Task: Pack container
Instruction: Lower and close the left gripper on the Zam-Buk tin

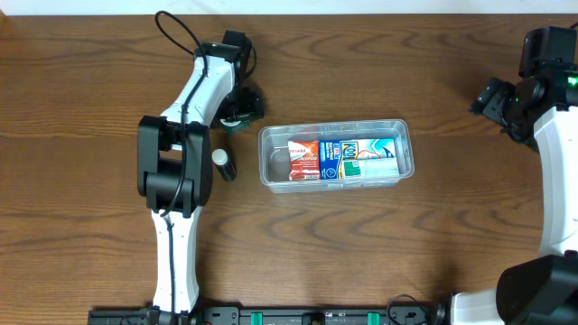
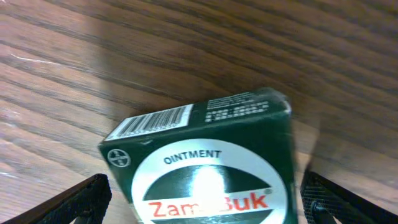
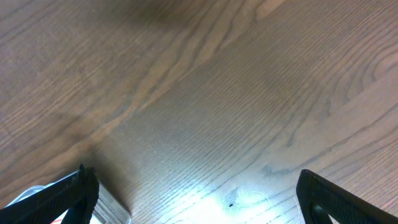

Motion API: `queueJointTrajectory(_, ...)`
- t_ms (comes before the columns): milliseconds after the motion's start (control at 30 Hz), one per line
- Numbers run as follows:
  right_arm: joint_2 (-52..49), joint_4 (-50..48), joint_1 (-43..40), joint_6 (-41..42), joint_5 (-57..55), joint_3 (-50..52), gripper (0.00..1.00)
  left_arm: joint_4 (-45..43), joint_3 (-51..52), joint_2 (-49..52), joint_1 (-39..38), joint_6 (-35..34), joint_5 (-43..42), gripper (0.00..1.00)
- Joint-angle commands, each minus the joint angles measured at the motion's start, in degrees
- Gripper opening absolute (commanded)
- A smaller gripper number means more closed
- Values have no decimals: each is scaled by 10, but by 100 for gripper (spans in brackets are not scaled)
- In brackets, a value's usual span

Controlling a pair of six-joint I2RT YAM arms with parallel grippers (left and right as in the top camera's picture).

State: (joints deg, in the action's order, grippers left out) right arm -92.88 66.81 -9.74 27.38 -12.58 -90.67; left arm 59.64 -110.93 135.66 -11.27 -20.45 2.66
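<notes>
The clear plastic container (image 1: 404, 135) lies mid-table, holding a red-and-white packet (image 1: 304, 160) and a blue box (image 1: 361, 158). To its left my left gripper (image 1: 242, 110) hangs over a dark green ointment box (image 1: 235, 125). In the left wrist view that green box (image 2: 205, 155) lies flat on the wood between my open fingers (image 2: 81, 199), with a gap on each side. My right gripper (image 1: 492, 99) hovers open at the far right over bare wood, and its fingers (image 3: 339, 199) have nothing between them.
A small dark bottle with a white cap (image 1: 222, 164) lies beside the left arm, left of the container. The left arm's black-and-white links (image 1: 172, 171) run down the left side of the table. The right arm stands along the right edge.
</notes>
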Motion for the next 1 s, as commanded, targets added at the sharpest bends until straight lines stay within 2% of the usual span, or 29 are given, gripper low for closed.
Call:
queueJointTrajectory(0,-1,1,0,-2,-5,-1,99,4,-6,-1,3,50,30,98)
queueJointTrajectory(567,-1,1,0,-2,-5,-1,99,-13,-6,-1,3,197,30,98)
queueJointTrajectory(967,-1,1,0,-2,-5,-1,99,-16,-6,-1,3,267,29,98)
